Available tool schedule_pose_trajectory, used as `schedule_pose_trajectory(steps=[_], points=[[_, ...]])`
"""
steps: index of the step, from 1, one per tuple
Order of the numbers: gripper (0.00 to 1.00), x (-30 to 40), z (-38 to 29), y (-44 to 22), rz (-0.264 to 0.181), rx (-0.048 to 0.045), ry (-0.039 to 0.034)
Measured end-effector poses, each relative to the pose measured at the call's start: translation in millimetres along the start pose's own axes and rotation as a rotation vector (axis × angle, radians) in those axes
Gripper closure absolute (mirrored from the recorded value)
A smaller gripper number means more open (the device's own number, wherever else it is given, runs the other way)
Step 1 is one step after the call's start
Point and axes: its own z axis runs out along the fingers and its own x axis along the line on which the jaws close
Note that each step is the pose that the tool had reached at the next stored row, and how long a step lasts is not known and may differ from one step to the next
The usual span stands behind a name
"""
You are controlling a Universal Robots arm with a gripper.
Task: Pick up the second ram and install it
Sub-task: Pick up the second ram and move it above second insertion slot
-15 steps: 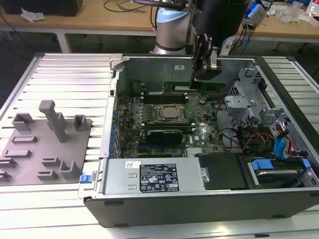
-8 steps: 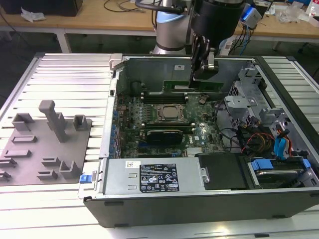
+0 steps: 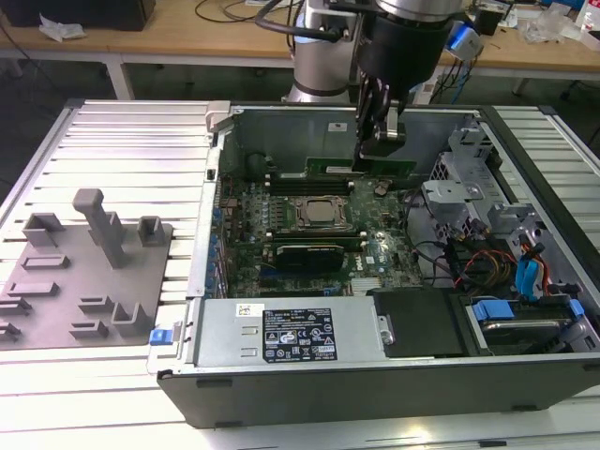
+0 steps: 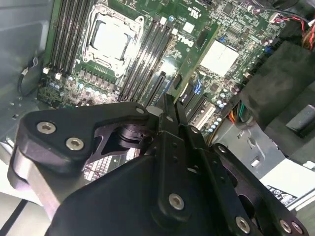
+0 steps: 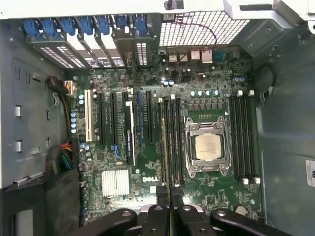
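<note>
Right now your gripper (image 3: 375, 150) is clamped shut on the second ram (image 3: 328, 169), holding the green stick level over the motherboard (image 3: 375, 253). It sits beyond the processor socket (image 3: 322, 214) in the exterior view, inside the open computer case (image 3: 375, 403). That case lies on a ribbed metal table (image 3: 141, 141) beside a grey fixture (image 3: 94, 253), with wooden benches (image 3: 187, 42) behind. A black-and-white printed label (image 3: 297, 335) sits on the grey power supply cover (image 3: 216, 328)

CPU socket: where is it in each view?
Exterior view: socket nearer the camera than the gripper.
Second wrist view: socket beyond the gripper, slots either side.
First wrist view: socket between two banks of slots.
Shared landmark: gripper, shut on the ram.
</note>
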Motion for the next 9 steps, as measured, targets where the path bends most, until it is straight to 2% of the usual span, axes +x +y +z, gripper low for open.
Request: schedule_pose_trajectory(steps=[2,9], points=[[0.87,-2.0,8.3,-0.4,0.000,-0.0012,-0.0002],[0.87,-4.3,20.6,-1.0,0.000,-0.0022,-0.0001]])
